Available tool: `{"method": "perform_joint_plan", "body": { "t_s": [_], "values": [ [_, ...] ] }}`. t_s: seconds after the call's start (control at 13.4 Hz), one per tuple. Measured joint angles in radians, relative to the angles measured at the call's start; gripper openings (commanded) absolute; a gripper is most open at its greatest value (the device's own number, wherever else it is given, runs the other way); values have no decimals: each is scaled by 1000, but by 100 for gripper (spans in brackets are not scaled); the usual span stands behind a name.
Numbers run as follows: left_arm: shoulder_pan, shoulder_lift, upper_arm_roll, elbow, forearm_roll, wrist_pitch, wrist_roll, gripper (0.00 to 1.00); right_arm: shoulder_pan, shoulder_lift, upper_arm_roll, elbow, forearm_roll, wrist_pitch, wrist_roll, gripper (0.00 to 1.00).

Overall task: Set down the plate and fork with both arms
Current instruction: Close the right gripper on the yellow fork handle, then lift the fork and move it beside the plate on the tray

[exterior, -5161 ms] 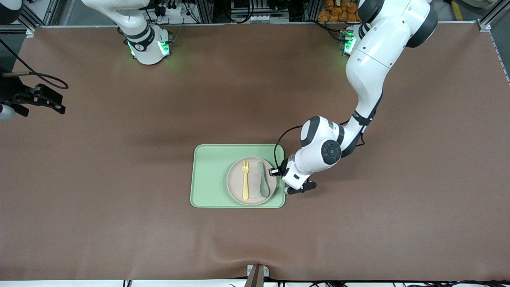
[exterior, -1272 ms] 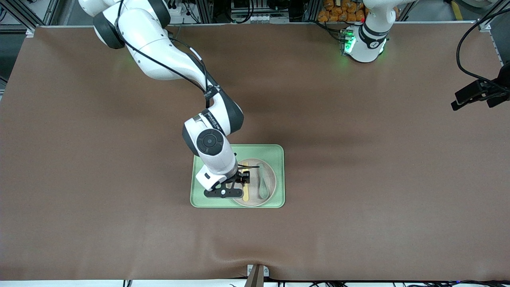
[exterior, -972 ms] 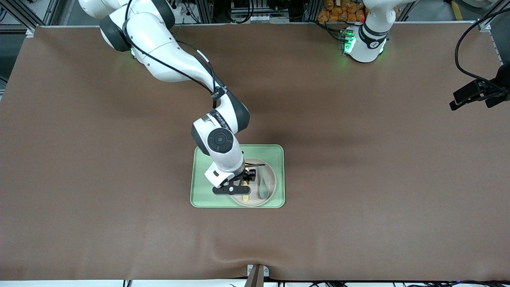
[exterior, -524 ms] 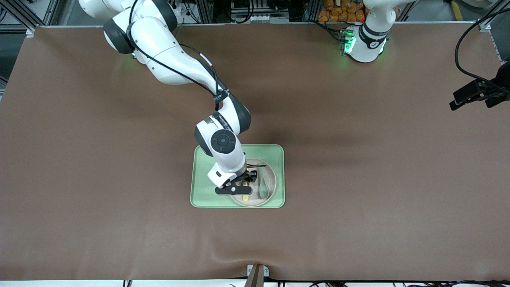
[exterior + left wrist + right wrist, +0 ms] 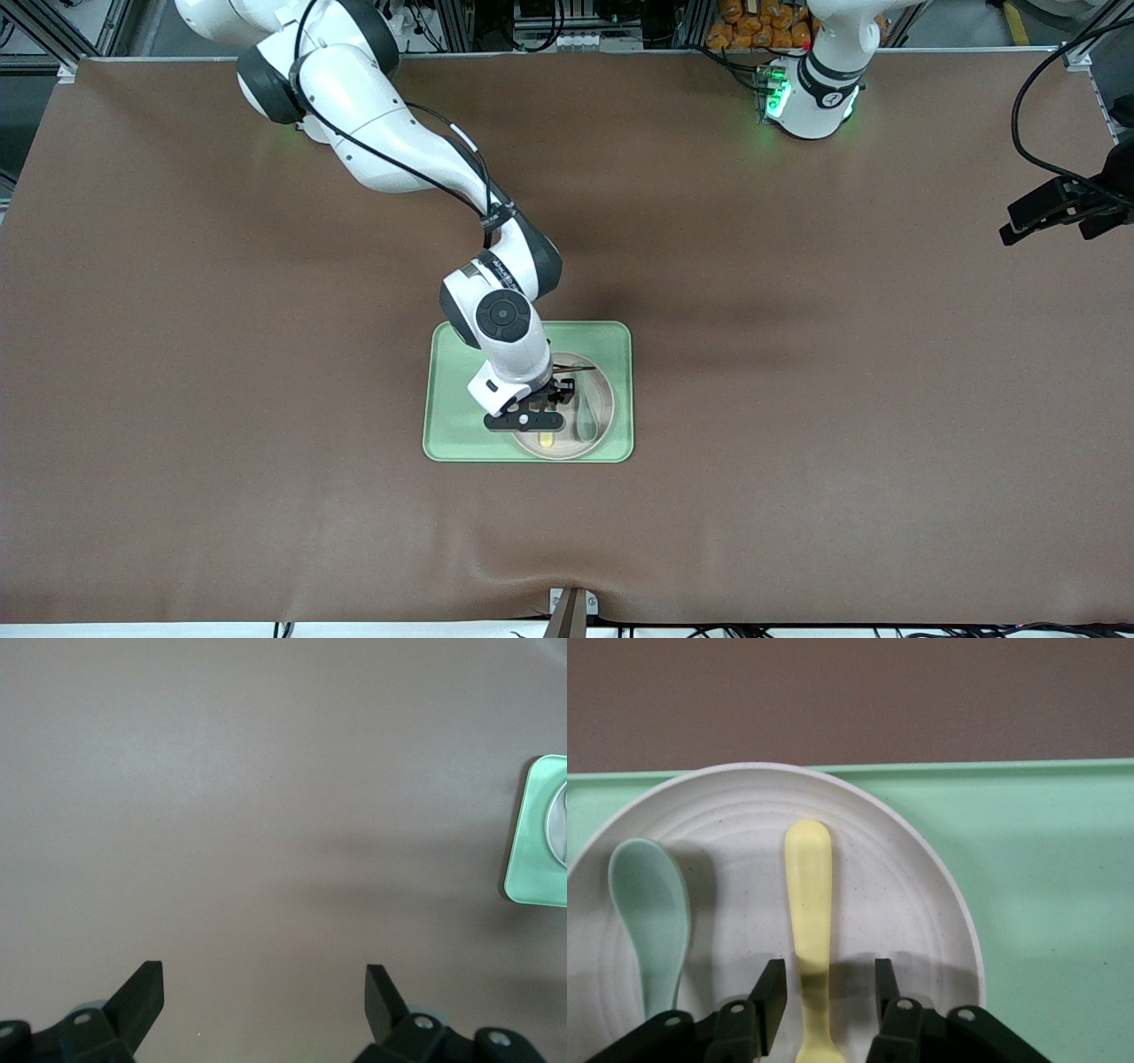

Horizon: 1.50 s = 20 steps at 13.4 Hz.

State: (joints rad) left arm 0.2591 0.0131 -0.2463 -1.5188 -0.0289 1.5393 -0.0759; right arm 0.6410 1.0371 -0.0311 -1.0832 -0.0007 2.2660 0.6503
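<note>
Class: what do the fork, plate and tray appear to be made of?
Fork: likely plastic, smooth matte pale yellow, one moulded piece. Plate: probably speckled plastic, beige with moulded rings, dull finish. Tray: likely plastic, even matte light green, rounded rim.

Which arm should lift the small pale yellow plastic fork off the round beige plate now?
Right. The right gripper is down over the round beige plate, fingers either side of the pale yellow plastic fork. The left gripper hangs open over bare table, away from the tray.
</note>
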Motion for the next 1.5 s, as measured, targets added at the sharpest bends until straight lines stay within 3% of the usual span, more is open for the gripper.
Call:
{"method": "perform_joint_plan", "body": {
  "t_s": [0.45, 0.52, 0.67, 0.97, 1.5],
  "values": [
    [0, 0, 0, 0, 0, 0, 0, 100, 8, 7, 0, 0, 0, 0, 5, 35],
    [0, 0, 0, 0, 0, 0, 0, 100, 9, 9, 0, 0, 0, 0, 6, 31],
    [0, 0, 0, 0, 0, 0, 0, 100, 9, 10, 0, 0, 0, 0, 6, 12],
    [0, 0, 0, 0, 0, 0, 0, 100, 9, 10, -2, 2, 0, 0, 6, 0],
    [0, 0, 0, 0, 0, 0, 0, 100, -3, 7, 8, 38, 19, -6, 11, 0]
  ]
}}
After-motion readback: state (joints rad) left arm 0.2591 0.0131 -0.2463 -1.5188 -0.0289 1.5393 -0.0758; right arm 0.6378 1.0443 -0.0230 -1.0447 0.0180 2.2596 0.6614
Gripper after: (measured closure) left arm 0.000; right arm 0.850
